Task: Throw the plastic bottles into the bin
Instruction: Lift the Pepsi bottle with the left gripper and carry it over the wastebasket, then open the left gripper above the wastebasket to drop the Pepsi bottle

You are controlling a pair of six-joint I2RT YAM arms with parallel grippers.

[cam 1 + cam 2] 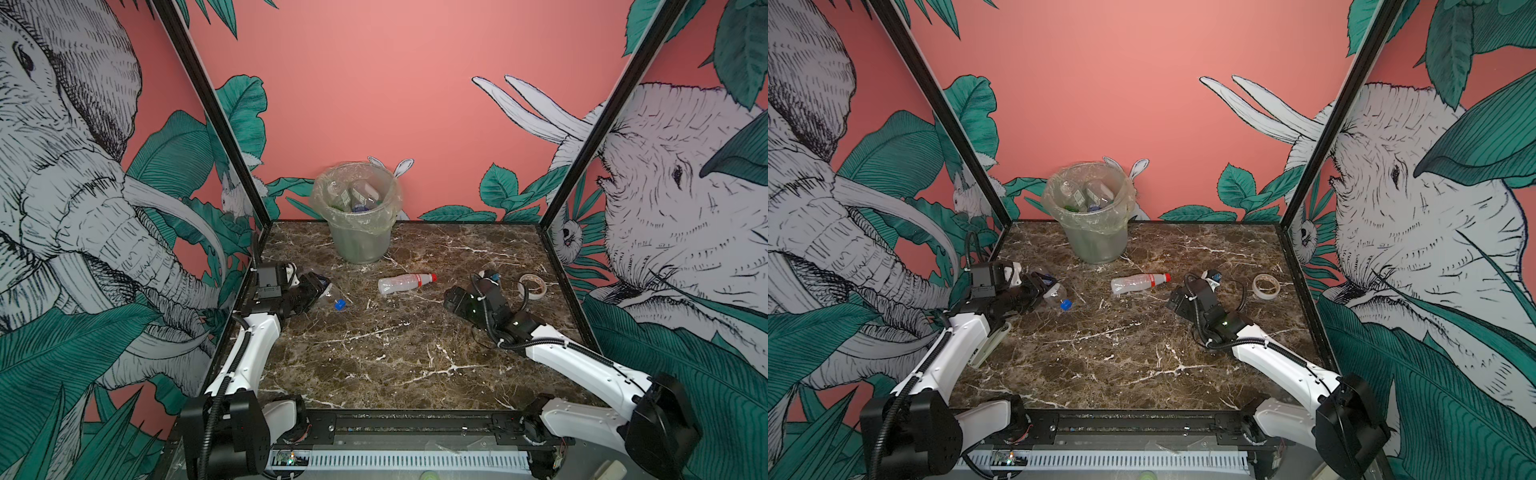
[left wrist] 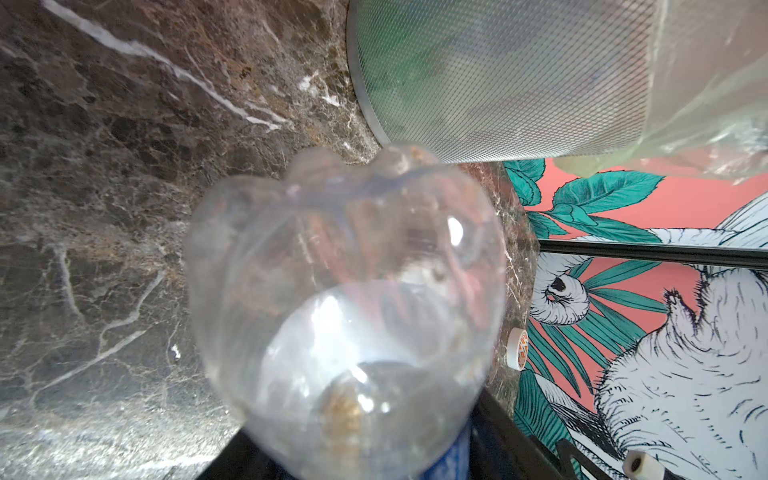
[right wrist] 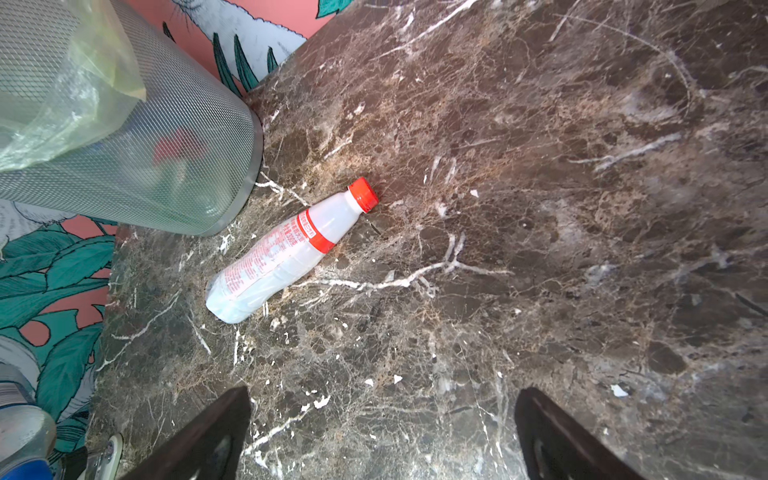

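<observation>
At the table's left side my left gripper (image 1: 316, 291) is shut on a clear plastic bottle (image 1: 330, 296) with a blue cap (image 1: 340, 305), held low over the table. The bottle's clear base (image 2: 345, 291) fills the left wrist view and hides the jaws. A second bottle (image 1: 405, 283), whitish with a red cap and red label, lies on its side mid-table (image 3: 286, 257). My right gripper (image 3: 384, 415) is open and empty, a little short of it. The bin (image 1: 357, 245) stands at the back with several bottles (image 1: 357, 195) inside.
A beige ring of tape (image 1: 533, 286) lies at the right, beyond my right arm. Black frame posts and patterned walls close in the dark marble table (image 1: 374, 353) on the left, right and back. The bin's mesh wall (image 2: 498, 83) is near the held bottle.
</observation>
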